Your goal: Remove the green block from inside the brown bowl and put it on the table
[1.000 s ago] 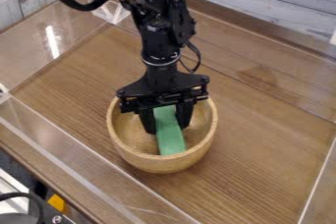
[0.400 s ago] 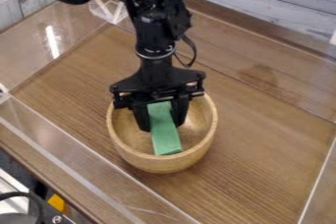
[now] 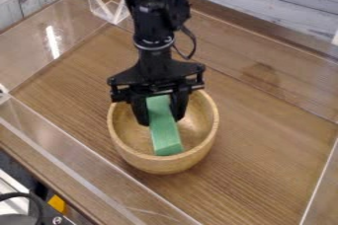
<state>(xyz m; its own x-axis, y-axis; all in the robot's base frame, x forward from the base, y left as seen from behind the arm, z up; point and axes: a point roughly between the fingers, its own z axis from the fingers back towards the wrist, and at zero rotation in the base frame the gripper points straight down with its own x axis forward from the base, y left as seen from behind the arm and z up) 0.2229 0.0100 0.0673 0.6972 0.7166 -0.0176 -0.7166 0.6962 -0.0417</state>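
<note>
- Plainly, the jaws are clamped on the upper end of the small, flat, bright green rectangular block [image 3: 162, 128], one finger on each side of it, so that the black robot gripper [image 3: 157, 97] carries it from the top.
- Gripped at one end only, the green block hangs down and slants a little toward the camera, its lower end inside the hollow of the round, light-brown wooden bowl [image 3: 130, 146]; whether that end rests on the bowl floor or hangs just clear of it I cannot tell.
- Pointing straight down over the bowl's middle, the gripper fits the thick rim that rings the block on all sides: the only free way out is upward, and a vertical hold keeps the fingers away from the walls.
- So the block is not yet out: it sits within the rim's circle, and by my reading the step in hand is the lift.
- Judging from the rim's height, the lower end must clear it before any sideways travel, or it could catch the wood and twist in the grip or drag the bowl.
- Beyond the bowl, the brown wood-grain table [image 3: 251, 91] lies bare on every side, bounded by clear plastic walls [image 3: 53, 145], so there is ample room to set the block down beside the bowl.
</note>
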